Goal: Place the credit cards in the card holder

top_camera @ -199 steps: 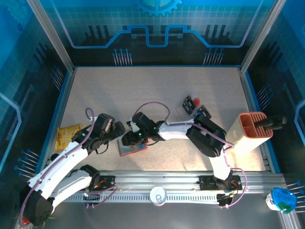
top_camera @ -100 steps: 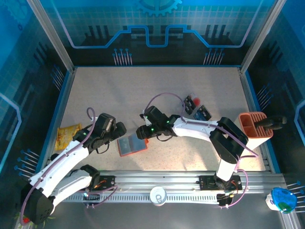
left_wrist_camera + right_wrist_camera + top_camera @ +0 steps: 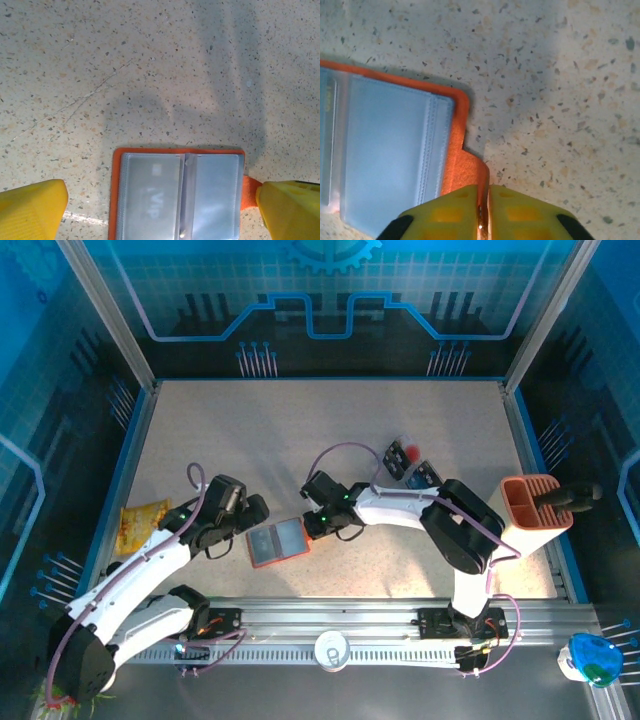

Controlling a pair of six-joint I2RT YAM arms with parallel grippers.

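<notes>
Orange-red card holder [image 3: 277,542]: lies open and flat on the speckled counter [image 3: 220,430], grey pockets up, near the front rail between the two arms. Its long axis runs left to right, slightly tilted.

Snap tab [image 3: 470,172]: projects from the holder's right short edge.

Right hand [image 3: 484,192]: closed, its yellow fingers [image 3: 520,210] meeting on the tab. It appears to pinch the tab and nothing else.

Left hand [image 3: 160,209]: spread as wide as it goes and carrying nothing, it sits at the holder's left end. In the left wrist view the holder lies between its two fingertips; neither one touches it, as the hand is well above the counter.

Credit cards [image 3: 424,477]: at least two visible, with dark and blue faces, loose on the counter. They lie to the right of the holder and farther from the arm bases, well apart from it and beside the right forearm.

Judgement: the cards lie off the holder's tab end, on the right arm's side, so the right arm is the nearer one. To fetch a card it would have to release the tab and draw back to the right and away. The left hand is placed to steady the holder.
</notes>
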